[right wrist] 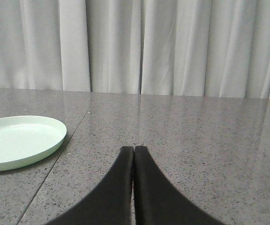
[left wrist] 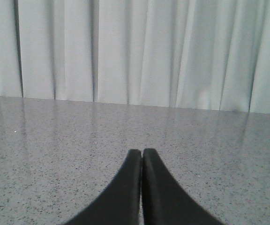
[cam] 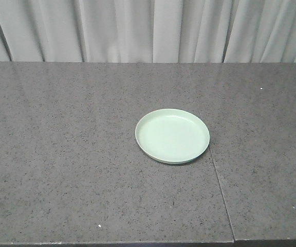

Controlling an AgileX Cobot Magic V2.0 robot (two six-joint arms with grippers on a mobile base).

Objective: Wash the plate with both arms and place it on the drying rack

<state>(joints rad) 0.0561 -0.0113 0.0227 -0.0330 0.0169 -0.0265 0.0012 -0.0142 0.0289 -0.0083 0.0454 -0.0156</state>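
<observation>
There's the plate (cam: 172,136), round, flat and face up on the speckled counter (cam: 60,154); left gripper (left wrist: 141,151) and right gripper (right wrist: 133,148) both pinched together, empty.

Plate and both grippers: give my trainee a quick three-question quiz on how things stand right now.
1. True or false: the plate lies flat and empty on the counter.
2. In the right wrist view, the plate is: A) left of the right gripper; B) right of it; C) clamped in it.
3. Fill in: the left gripper is ____ (open/shut).

Key: 1 true; 2 A; 3 shut.
</observation>
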